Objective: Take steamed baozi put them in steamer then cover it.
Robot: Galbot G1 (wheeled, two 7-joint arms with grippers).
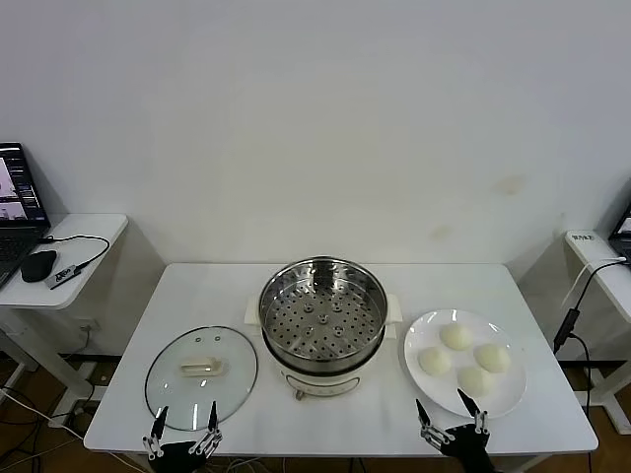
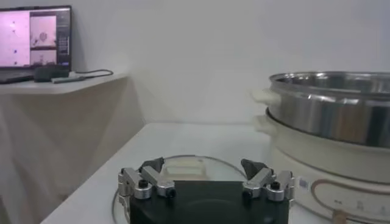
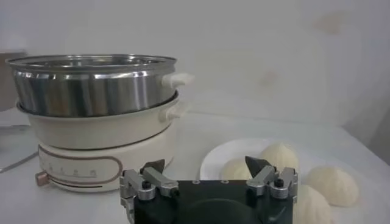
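Observation:
The steel steamer (image 1: 322, 315) stands uncovered in the middle of the white table, its perforated tray bare. It also shows in the left wrist view (image 2: 332, 112) and the right wrist view (image 3: 97, 91). Several cream-white baozi (image 1: 456, 336) lie on a white plate (image 1: 513, 394) to its right, also in the right wrist view (image 3: 277, 157). The glass cover (image 1: 201, 376) lies flat to its left, also in the left wrist view (image 2: 189, 167). My left gripper (image 1: 184, 417) is open at the table's front edge, just before the cover. My right gripper (image 1: 449, 412) is open before the plate.
A side table (image 1: 59, 246) at the left holds a laptop (image 1: 18, 212), a mouse and a cable. Another side table (image 1: 596, 256) with a cable stands at the right. A white wall is behind.

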